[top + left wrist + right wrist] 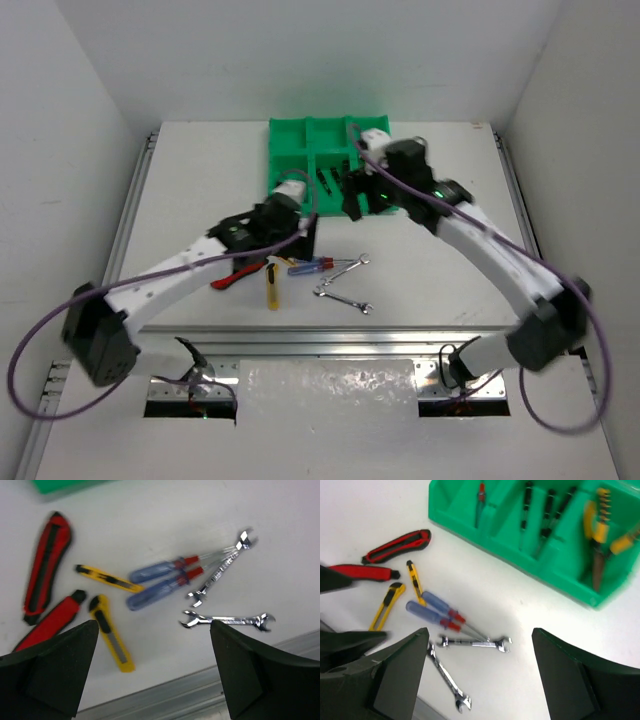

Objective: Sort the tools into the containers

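The green tray (285, 135) stands at the back middle. In the right wrist view its wall (545, 565) fronts compartments holding dark screwdrivers (526, 505) and yellow-handled pliers (600, 535). On the table lie two red-black utility knives (45, 567) (50, 622), two yellow box cutters (107, 577) (111, 632), two blue/red screwdrivers (160, 570) and two silver wrenches (222, 567) (227, 620). My left gripper (154, 630) is open and empty above them (305, 240). My right gripper (480, 635) is open and empty, at the tray's near edge (357, 198).
A metal rail (330, 345) runs along the table's near edge, just past the tools. White walls close in the table on the left, right and back. The two grippers hang close together near the table's middle.
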